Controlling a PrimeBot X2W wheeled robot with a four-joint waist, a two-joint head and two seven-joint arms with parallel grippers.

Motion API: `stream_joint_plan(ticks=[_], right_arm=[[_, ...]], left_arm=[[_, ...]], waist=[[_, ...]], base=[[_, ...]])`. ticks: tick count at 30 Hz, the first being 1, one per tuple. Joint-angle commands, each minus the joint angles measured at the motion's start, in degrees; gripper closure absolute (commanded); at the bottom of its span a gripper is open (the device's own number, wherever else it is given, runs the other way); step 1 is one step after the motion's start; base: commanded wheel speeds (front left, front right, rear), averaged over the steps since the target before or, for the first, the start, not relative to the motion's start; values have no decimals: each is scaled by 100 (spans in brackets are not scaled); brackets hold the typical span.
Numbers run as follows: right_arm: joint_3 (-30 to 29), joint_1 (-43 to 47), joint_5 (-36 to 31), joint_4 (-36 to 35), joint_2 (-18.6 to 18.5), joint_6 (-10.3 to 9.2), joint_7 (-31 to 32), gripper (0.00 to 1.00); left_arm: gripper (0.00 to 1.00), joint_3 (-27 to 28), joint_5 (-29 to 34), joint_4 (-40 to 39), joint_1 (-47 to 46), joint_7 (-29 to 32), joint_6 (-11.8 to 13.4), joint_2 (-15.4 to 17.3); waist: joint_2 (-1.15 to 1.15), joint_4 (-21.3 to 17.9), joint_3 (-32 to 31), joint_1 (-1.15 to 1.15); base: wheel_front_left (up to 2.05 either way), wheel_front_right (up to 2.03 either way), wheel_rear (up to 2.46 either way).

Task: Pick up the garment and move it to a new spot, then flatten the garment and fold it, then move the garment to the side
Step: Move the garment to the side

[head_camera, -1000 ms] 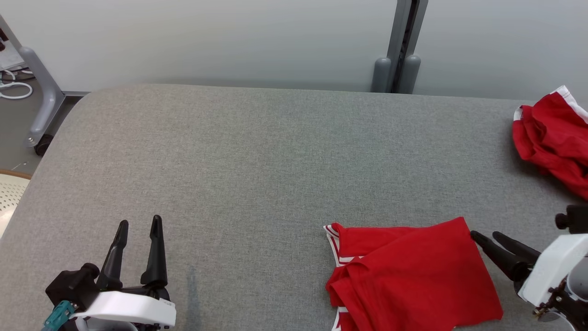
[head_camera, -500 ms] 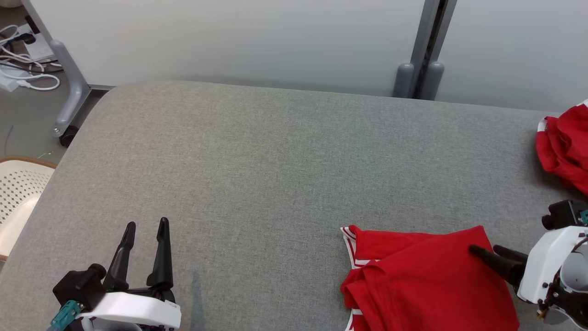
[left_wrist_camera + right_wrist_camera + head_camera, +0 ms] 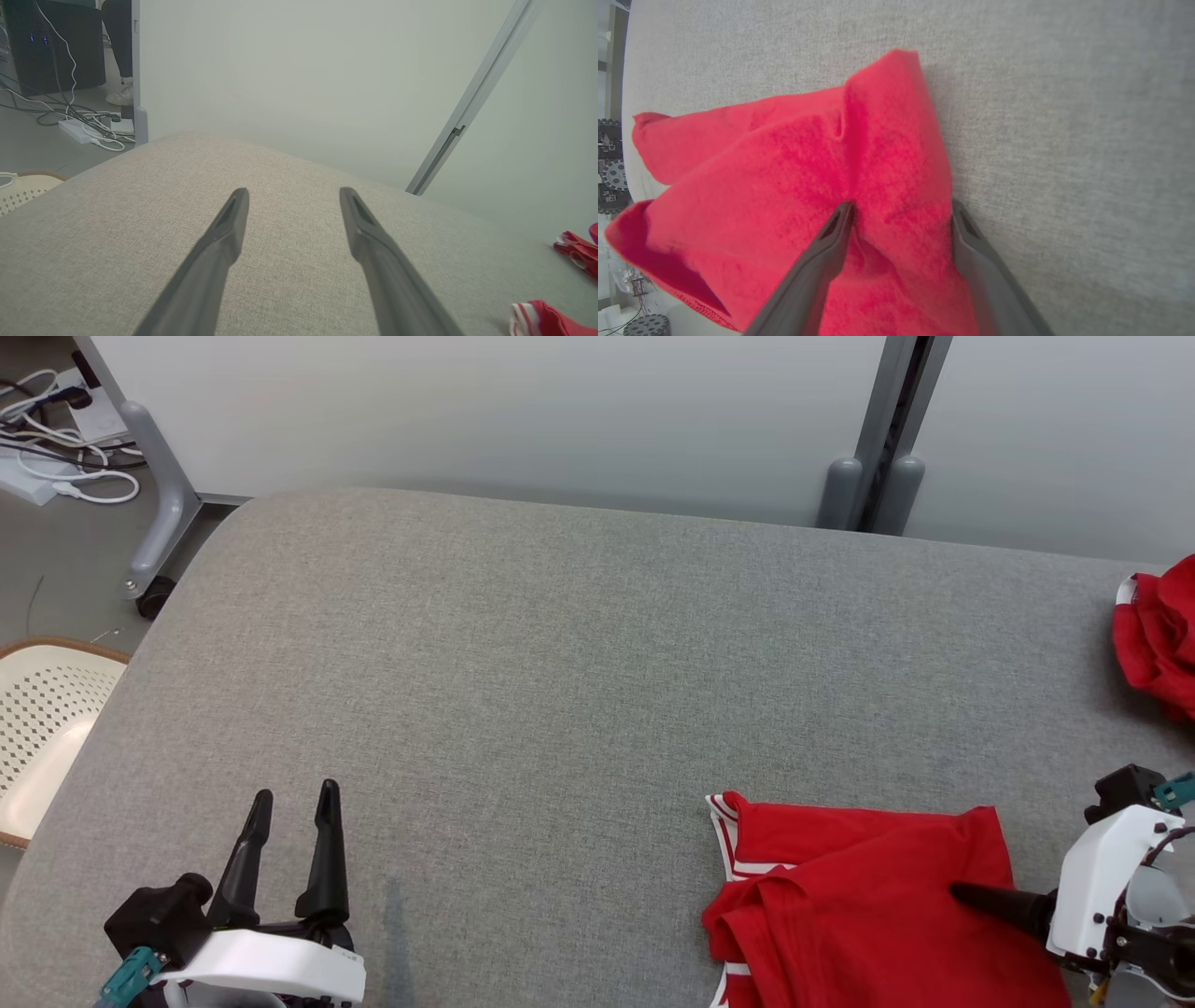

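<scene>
The grey padded table carries the folded red garment at its near right, where the right gripper straddles the garment's right edge, fingers apart with cloth bunched between them, unclamped, while the left gripper hovers at near left, fingers likewise apart.

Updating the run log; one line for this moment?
left gripper: open, over grey table | right gripper: open, astride folded red garment edge | crumpled red cloth: far right, untouched
</scene>
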Motion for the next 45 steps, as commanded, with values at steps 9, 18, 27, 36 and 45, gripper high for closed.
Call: stream_joint_plan(ticks=[9, 18, 27, 36, 45], right_arm=[[89, -129, -167, -36, 252, 2, -184, 100], [-84, -610, -729, -648, 3, 2, -829, 100], [-169, -1403, -1007, -901, -198, 2, -379, 100], [-472, -2428, -1348, -683, -433, 2, -256, 100], [-943, -2900, -1160, -185, -729, 2, -437, 100]], left_arm=[[0, 23, -5, -9, -125, -4, -7, 20], [0, 27, -46, -5, -86, -4, -7, 20], [0, -3, -57, -11, -198, -4, -7, 19], [0, -101, -124, -71, -434, -4, -8, 20], [0, -163, 13, -101, -771, -4, -8, 23]], waist=[[0, 25, 29, 0], [0, -130, 7, 0], [0, -402, 123, 0], [0, -627, 621, 0], [0, -861, 1291, 0]], base=[[0, 0, 0], [0, 0, 0], [0, 0, 0], [0, 0, 0], [0, 0, 0]])
